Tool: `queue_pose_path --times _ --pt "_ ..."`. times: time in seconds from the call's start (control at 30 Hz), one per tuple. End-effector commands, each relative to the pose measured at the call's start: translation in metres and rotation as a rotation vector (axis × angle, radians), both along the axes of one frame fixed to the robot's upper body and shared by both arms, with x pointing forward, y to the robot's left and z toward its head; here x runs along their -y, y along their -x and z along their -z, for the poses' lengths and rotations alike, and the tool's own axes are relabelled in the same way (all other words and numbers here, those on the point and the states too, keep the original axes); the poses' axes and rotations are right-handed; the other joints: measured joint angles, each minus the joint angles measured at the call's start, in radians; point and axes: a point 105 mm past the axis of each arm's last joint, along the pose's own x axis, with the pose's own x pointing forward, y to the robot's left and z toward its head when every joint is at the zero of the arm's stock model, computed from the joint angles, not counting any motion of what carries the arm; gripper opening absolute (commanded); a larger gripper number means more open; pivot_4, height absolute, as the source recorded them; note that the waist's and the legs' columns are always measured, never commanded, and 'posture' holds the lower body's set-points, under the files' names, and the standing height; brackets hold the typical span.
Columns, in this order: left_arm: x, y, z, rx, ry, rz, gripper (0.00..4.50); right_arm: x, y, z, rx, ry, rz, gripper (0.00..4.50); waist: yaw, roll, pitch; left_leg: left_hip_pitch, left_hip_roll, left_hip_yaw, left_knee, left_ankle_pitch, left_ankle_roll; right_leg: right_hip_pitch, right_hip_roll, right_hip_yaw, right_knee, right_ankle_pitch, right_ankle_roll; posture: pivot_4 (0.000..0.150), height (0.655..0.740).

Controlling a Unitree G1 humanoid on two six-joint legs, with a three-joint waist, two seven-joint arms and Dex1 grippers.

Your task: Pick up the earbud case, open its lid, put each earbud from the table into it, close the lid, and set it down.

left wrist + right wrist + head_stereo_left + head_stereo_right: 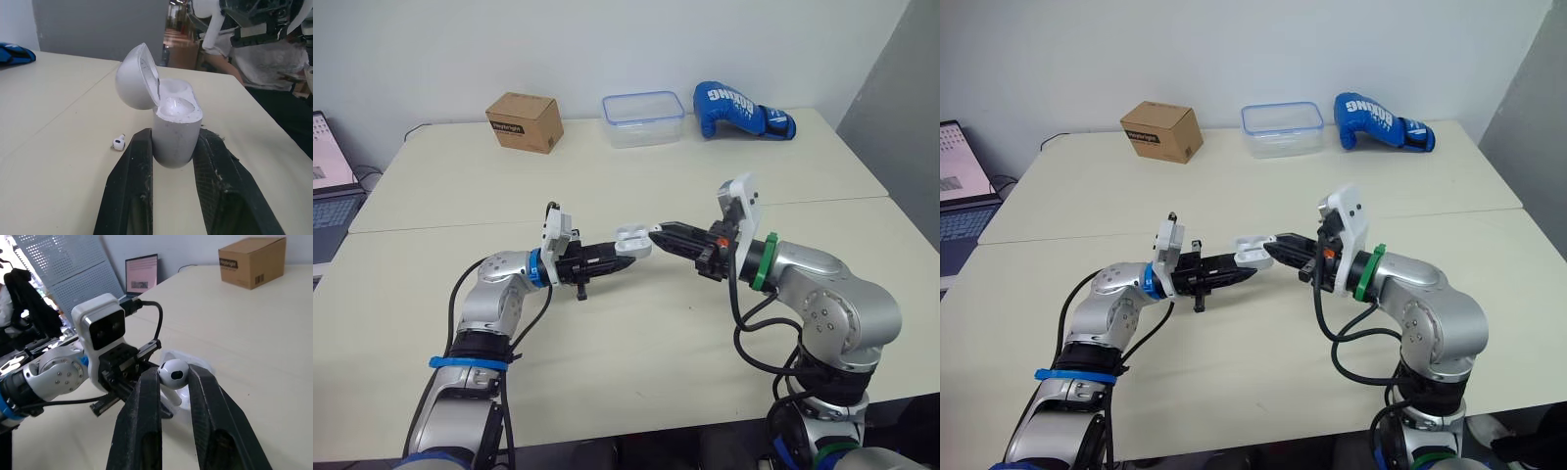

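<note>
My left gripper [628,250] is shut on the white earbud case [631,237] and holds it above the middle of the table, lid hinged open. In the left wrist view the case [176,132] sits upright between my black fingers [134,166], and its open top shows white inside. My right gripper [656,232] is shut on a white earbud [173,372], its tips right beside the open case [188,382]. A second earbud [118,143] lies loose on the table near the case.
At the table's far edge stand a cardboard box [524,120], a clear plastic container [643,117] and a blue boxing glove [739,110]. A laptop [328,186] sits off the left side. A person [254,54] is beyond the table's edge.
</note>
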Motion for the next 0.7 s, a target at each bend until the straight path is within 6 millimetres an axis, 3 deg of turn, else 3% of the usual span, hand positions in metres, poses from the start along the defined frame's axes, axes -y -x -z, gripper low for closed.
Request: queue_pose_path --times 0.03,0.43,0.7 --pt "-0.001 -0.004 -0.014 0.054 0.027 -0.025 0.81 -0.01 0.001 -0.015 0.085 -0.013 0.033 0.41 -0.001 0.0 0.0 0.0 0.0 0.0 0.0 0.0 0.0 0.0 0.0 0.0 0.0 0.0 0.0 0.15 0.7307" --pt "0.007 -0.004 -0.018 0.035 0.03 -0.023 0.81 -0.035 -0.004 -0.007 0.08 0.002 0.084 0.41 -0.001 0.0 0.0 0.0 0.0 -0.001 0.0 0.0 0.0 0.0 0.0 0.0 0.0 0.0 0.0 0.15 0.7307" --pt "0.012 -0.002 -0.029 0.04 0.054 -0.015 0.81 -0.039 -0.01 -0.002 0.063 0.012 0.102 0.41 -0.002 0.0 0.0 0.0 0.0 0.0 0.0 0.0 0.0 0.0 0.0 0.0 0.0 0.0 0.0 0.15 0.7307"
